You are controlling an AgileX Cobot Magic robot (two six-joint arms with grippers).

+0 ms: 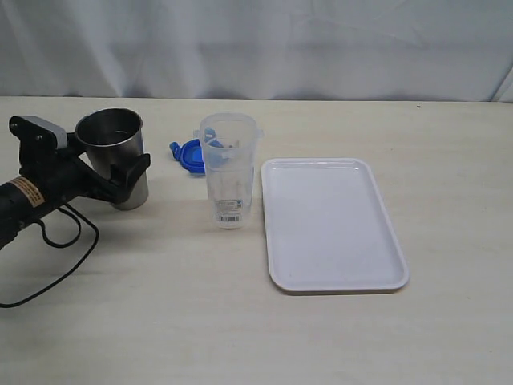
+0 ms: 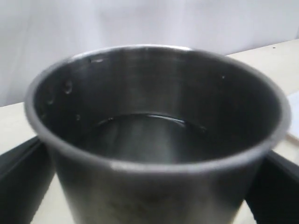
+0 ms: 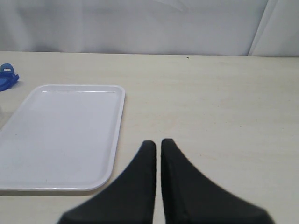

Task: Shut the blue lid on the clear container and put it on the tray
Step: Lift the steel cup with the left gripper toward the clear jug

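Note:
The clear container (image 1: pixel 229 172) stands upright and uncovered at the table's middle, its barcode label low on the side. Just behind it, to the left, the blue lid (image 1: pixel 189 154) lies on the table, partly hidden by the container; its edge (image 3: pixel 7 79) also shows in the right wrist view. Right of the container lies the white tray (image 1: pixel 333 224), with nothing on it. My left gripper (image 1: pixel 122 173) is shut on the grey steel cup (image 1: pixel 112 140), left of the container. My right gripper (image 3: pixel 158 143) is shut on nothing, above bare table beside the tray (image 3: pixel 65 135).
The steel cup (image 2: pixel 154 135) fills the left wrist view and seems to hold some liquid. A black cable (image 1: pixel 56 265) loops on the table under the left arm. A white curtain (image 1: pixel 256 40) backs the table.

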